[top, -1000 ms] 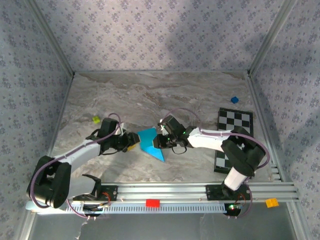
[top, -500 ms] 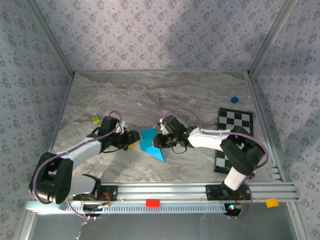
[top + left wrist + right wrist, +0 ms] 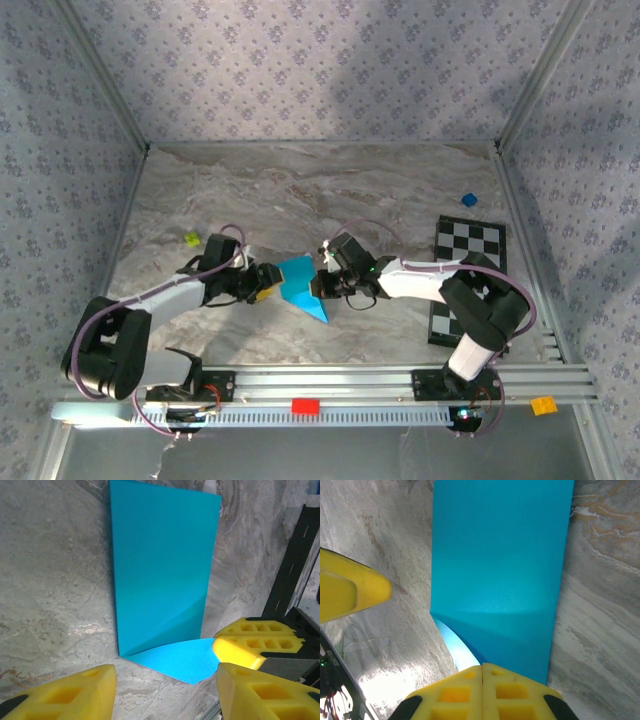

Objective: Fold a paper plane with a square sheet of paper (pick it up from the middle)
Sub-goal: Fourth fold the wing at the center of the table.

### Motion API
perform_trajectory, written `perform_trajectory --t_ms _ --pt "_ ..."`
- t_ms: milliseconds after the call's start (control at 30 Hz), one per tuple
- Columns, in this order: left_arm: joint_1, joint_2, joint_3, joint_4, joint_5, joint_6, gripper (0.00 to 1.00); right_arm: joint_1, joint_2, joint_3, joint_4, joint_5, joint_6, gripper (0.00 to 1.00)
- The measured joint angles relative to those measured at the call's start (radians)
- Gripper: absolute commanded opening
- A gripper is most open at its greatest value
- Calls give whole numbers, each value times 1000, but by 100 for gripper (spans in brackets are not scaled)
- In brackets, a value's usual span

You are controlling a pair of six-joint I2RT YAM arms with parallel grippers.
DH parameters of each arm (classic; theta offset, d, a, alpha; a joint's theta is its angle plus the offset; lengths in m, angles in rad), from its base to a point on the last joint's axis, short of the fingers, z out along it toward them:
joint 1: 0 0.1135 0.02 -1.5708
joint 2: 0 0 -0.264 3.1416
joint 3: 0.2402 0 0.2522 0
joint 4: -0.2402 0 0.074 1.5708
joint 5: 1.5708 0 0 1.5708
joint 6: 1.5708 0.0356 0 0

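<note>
The square sheet of paper (image 3: 302, 285) is bright cyan-blue and plain. The table (image 3: 300, 190) is grey-brown marble-patterned. The walls (image 3: 320, 70) are lilac with small floral print. The checkered board (image 3: 470, 262) at right is black and white. The left gripper (image 3: 166, 675) and right gripper (image 3: 482, 669) have yellow fingers.

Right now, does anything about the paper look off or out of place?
The square sheet of paper isn't flat: one corner flap curls upward where the right gripper pinches it shut. No tear or spill that I can see.
</note>
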Motion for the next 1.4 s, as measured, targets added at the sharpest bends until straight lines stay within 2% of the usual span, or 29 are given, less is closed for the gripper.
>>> perform_trajectory --t_ms 333,600,733,867,967,1033,1067,1200,1333,1400 --pt "0 77 0 66 36 -38 61 -34 -39 -64 92 -45 19 2" --pt "0 139 36 123 68 -64 60 -50 -39 -89 137 -67 38 2" --pt "0 186 60 153 80 -72 57 -53 -39 -90 146 -74 38 2" --pt "0 240 83 180 96 -85 47 -60 -48 -90 148 -80 38 3" --pt "0 274 92 214 106 -101 33 -63 -51 -90 148 -80 38 6" --pt "0 280 93 228 111 -113 18 -65 -52 -90 145 -79 42 16" --pt "0 281 93 235 111 -122 14 -65 -53 -91 140 -77 45 21" --pt "-1 277 89 270 98 -151 8 -66 -92 -95 87 -39 42 42" --pt "-23 216 56 290 33 -201 5 -53 -192 -95 -24 82 33 46" --pt "-43 178 42 296 -6 -225 5 -32 -252 -95 -73 159 26 45"
